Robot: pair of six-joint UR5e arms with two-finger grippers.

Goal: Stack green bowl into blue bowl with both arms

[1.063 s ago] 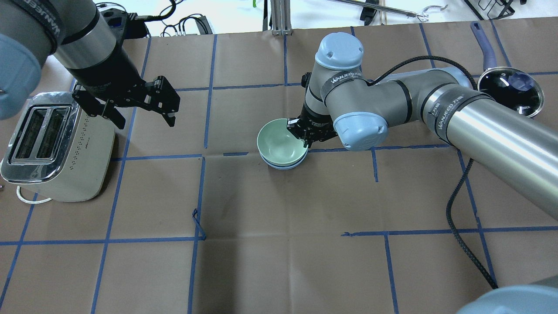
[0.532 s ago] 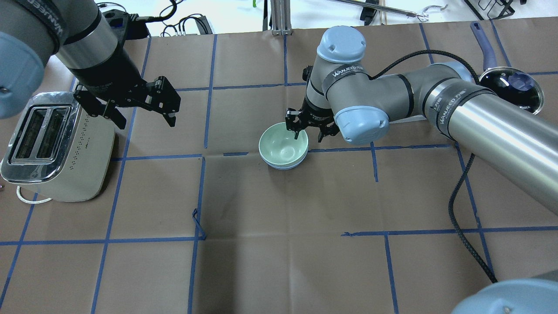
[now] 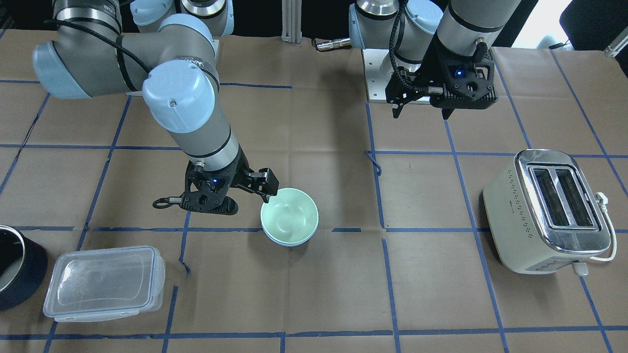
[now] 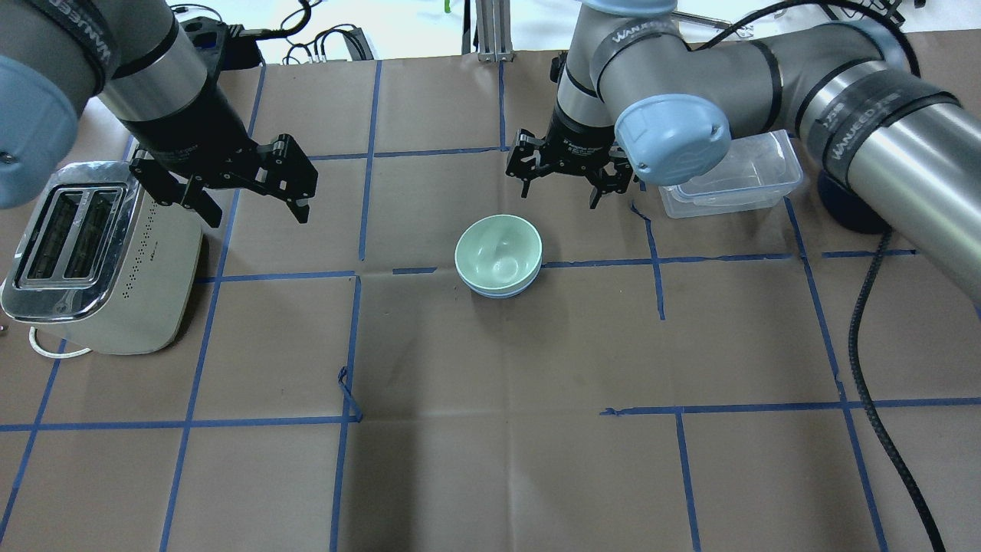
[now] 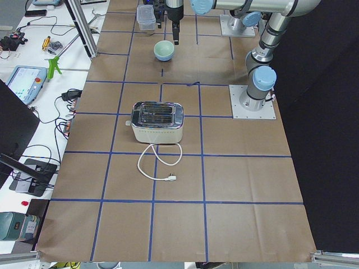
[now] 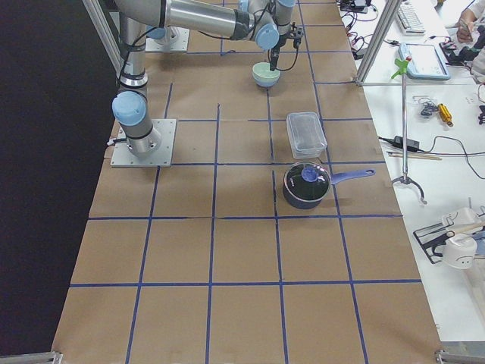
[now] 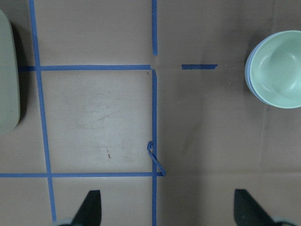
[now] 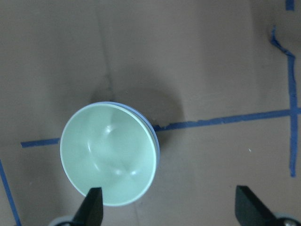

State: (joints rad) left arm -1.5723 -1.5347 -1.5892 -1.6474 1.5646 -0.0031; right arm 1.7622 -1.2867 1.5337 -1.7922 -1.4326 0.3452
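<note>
The green bowl (image 4: 498,251) sits nested inside the blue bowl (image 4: 500,292), of which only a thin rim shows, at the table's middle. The pair also shows in the front view, green bowl (image 3: 288,215) in blue bowl (image 3: 287,242), and in the right wrist view (image 8: 108,160). My right gripper (image 4: 559,195) is open and empty, raised just beyond the bowls and apart from them. My left gripper (image 4: 253,215) is open and empty, hanging beside the toaster, far left of the bowls.
A cream toaster (image 4: 100,253) stands at the left edge. A clear plastic container (image 4: 728,176) and a dark pot (image 3: 14,267) sit at the right, under my right arm. A black cable (image 4: 858,345) trails across the right side.
My right gripper let go of the green bowl's rim, opened, rose and drew back from the bowls. The green bowl settled into the blue bowl. The left arm stayed put.
</note>
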